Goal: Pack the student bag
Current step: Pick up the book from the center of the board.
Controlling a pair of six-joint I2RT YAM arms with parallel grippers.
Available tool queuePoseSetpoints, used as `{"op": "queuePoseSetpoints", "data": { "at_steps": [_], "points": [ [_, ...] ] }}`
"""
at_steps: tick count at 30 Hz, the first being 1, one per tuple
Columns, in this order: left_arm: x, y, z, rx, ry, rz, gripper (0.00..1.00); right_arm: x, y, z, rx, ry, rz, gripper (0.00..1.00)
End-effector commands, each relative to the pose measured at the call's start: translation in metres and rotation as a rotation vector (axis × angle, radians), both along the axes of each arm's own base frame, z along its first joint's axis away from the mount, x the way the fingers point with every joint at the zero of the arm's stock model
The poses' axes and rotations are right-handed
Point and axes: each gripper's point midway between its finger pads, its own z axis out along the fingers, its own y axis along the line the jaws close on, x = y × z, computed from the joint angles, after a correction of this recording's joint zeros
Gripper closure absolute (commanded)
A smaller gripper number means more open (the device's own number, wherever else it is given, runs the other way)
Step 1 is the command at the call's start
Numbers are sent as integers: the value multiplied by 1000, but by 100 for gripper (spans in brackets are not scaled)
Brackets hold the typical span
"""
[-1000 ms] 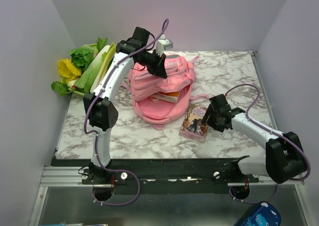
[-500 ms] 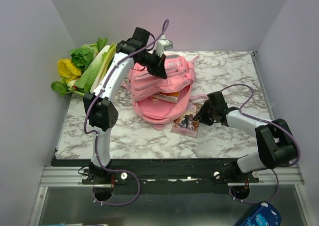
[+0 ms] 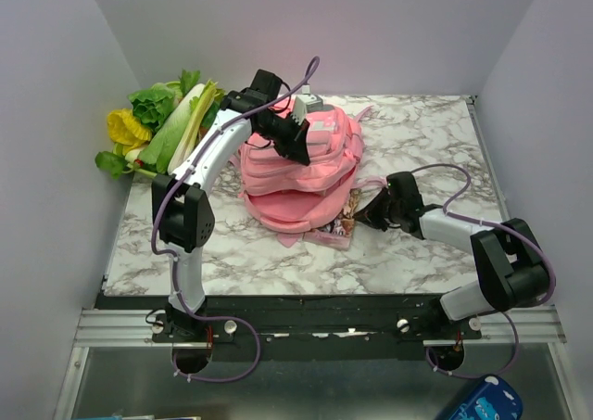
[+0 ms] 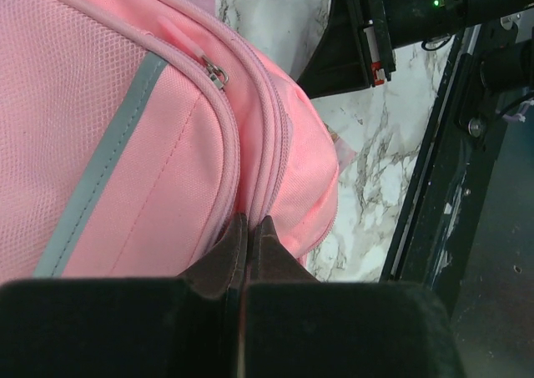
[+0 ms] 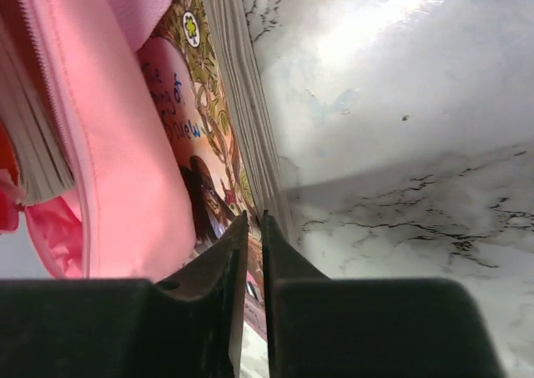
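The student bag [image 3: 296,193], a large pink backpack with a grey strip [image 4: 92,173], lies at the middle of the marble table. My left gripper [image 3: 302,147] is above its top. In the left wrist view that gripper [image 4: 250,224] is shut on the bag's fabric [image 4: 158,136] beside the zip seam. A picture book [image 3: 345,222] lies half under the bag's right edge. My right gripper [image 3: 361,216] sits low against it. In the right wrist view its jaws [image 5: 254,221] are nearly together on the book's [image 5: 188,119] near edge. Pages of another book [image 5: 35,144] show inside the bag [image 5: 108,144].
A pile of leafy vegetables [image 3: 162,123] fills the back left corner by the wall. The black rail [image 3: 306,313] runs along the table's near edge. A blue object [image 3: 486,403] lies below the table at the bottom right. Bare marble [image 3: 435,142] lies right of the bag.
My right gripper slid the book leftward until it went partly under the bag, and its jaws closed. The left gripper lowered the bag's top, hiding the orange book inside.
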Motion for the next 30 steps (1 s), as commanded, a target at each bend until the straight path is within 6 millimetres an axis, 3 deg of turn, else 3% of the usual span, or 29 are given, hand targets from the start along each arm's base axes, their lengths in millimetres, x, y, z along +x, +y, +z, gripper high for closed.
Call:
{"op": "queuePoseSetpoints", "data": {
  "at_steps": [1, 3, 6, 7, 8, 11, 15, 16, 19, 20, 24, 26, 30],
  "points": [
    [-11, -7, 18, -35, -26, -22, 100, 19, 19, 33, 110, -82, -14, 86],
    [-10, -9, 20, -41, -33, -22, 100, 22, 20, 37, 116, -94, -15, 94],
    [-8, -10, 22, -43, -37, -21, 100, 25, 26, 32, 115, -80, 13, 93],
    [-7, -11, 25, -48, -40, -19, 100, 23, 28, 27, 114, -67, 20, 89],
    [-7, -11, 26, -50, -41, -19, 100, 22, 30, 25, 117, -62, 27, 73],
    [-6, -12, 26, -52, -40, -21, 100, 20, 35, 19, 113, -45, 47, 56],
    [-6, -14, 25, -52, -36, -24, 100, 22, 43, 23, 110, -70, 65, 48],
    [-6, -14, 27, -55, -41, -24, 100, 22, 44, 21, 107, -64, 60, 49],
    [-6, -15, 30, -60, -45, -26, 100, 26, 44, 17, 96, -60, 45, 69],
    [-6, -15, 32, -62, -49, -26, 100, 27, 42, 9, 78, -48, 31, 81],
    [-5, -15, 37, -62, -57, -25, 100, 28, 45, -6, 57, -25, 23, 99],
    [-5, -15, 40, -65, -65, -26, 100, 28, 44, -5, 53, -36, 20, 99],
    [-4, -14, 39, -58, -71, -27, 100, 28, 36, 15, 36, -115, 13, 100]
  ]
}}
